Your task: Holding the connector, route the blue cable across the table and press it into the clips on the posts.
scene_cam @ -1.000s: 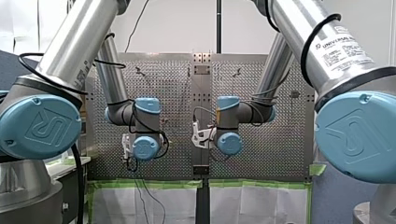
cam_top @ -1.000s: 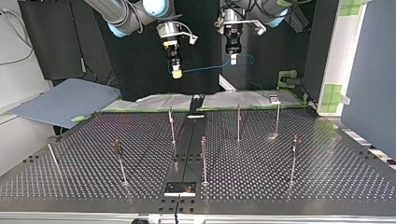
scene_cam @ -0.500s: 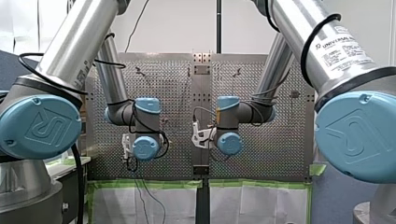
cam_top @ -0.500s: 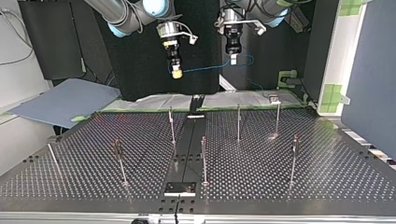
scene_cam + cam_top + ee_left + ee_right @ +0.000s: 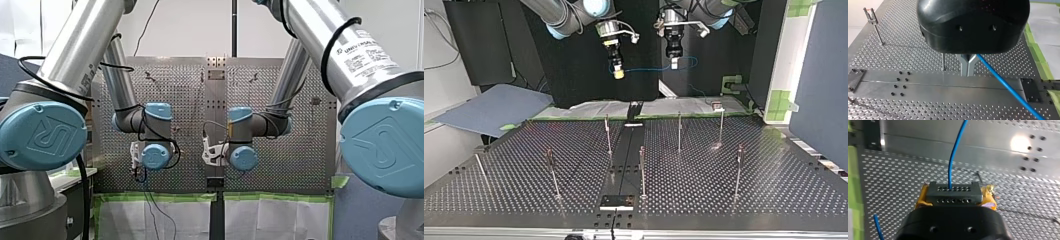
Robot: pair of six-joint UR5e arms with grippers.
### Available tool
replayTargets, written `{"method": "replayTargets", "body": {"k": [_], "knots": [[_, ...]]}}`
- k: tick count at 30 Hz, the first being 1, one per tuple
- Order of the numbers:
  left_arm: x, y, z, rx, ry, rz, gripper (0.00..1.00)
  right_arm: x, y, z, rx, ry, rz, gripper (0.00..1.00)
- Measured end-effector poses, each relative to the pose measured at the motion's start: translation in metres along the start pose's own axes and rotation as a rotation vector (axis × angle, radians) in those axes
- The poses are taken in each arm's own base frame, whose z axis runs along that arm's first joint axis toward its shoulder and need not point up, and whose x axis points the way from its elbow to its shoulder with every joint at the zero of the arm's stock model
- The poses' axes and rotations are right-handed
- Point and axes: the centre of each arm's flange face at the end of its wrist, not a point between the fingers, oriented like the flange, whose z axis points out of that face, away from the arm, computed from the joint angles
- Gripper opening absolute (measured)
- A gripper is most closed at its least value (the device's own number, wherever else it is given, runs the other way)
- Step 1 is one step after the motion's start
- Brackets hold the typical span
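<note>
R pincer [image 5: 618, 74], clamped on connector [image 5: 953, 192], shifted up twd L pincer [image 5: 675, 64] (pinching cable [image 5: 646, 69]): span shorter, both well above posts [image 5: 679, 131], nothing clipped yet.

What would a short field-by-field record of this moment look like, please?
right gripper: jaws with yellow pads shut on the dark connector
left gripper: jaws shut on the blue cable
cable path: hangs in the air from the connector to the left gripper, then loops beyond it
posts: upright on the perforated table, none carrying the cable
task state: cable not yet pressed into any clip
</note>
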Motion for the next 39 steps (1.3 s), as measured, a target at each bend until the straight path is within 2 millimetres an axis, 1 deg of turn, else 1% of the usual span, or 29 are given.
{"method": "replayTargets", "body": {"k": [4,8,39], "knots": [[0.000,0.000,0.000,0.000,0.001,0.001,0.00,-0.016,-0.002,-0.003,0.005,-0.033,-0.010,0.00],[0.000,0.000,0.000,0.000,0.001,0.001,0.00,-0.022,-0.003,-0.004,0.007,-0.044,-0.013,0.00],[0.000,0.000,0.000,0.000,0.001,0.001,0.00,-0.023,-0.003,-0.004,0.007,-0.046,-0.013,0.00]]}}
